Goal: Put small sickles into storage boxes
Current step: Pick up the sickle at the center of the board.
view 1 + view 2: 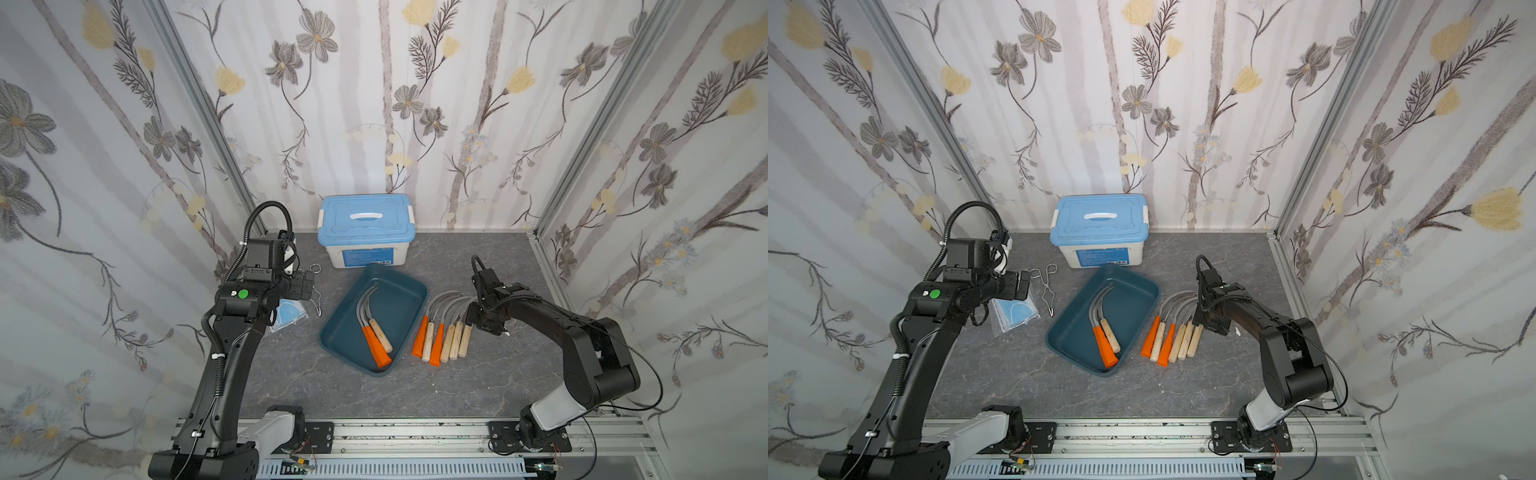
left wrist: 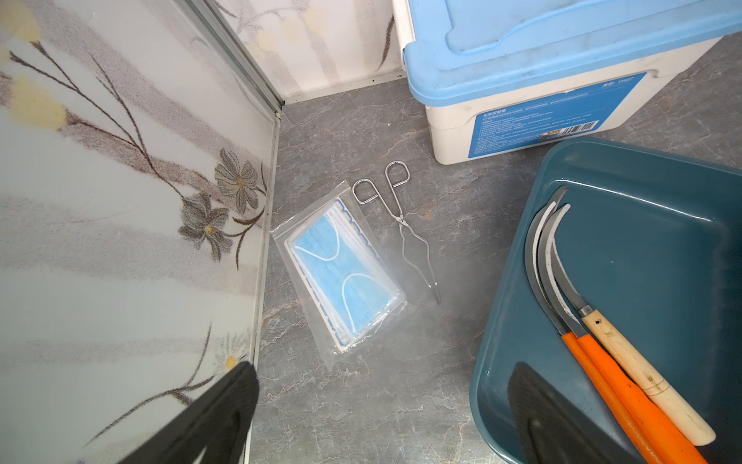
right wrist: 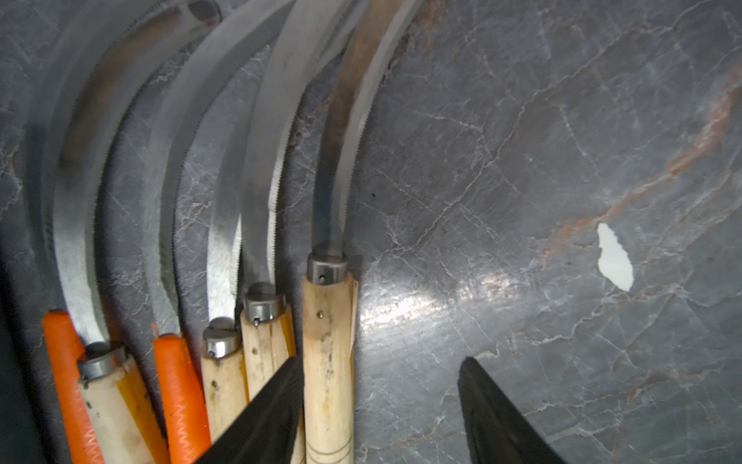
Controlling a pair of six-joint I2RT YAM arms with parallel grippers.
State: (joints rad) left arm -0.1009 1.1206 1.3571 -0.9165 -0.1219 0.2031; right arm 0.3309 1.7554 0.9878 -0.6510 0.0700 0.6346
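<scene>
left claw (image 2: pixel 381 367) released, empty, left of storage box (image 1: pixel 401 305) | storage box centre, three small sickles (image 1: pixel 372 328) inside | row of six sickles (image 1: pixel 442 332) just right on surface (image 1: pixel 415 386), handles near, blades far | right claw (image 3: pixel 381 361), the nearer arm, parted astride rightmost wooden handle (image 3: pixel 327 361), not yet clenched

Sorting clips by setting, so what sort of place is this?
Probably a robot test booth: wallpapered panels in an aluminium frame, left arm and right arm mounted on a rail, marble-look tabletop.
</scene>
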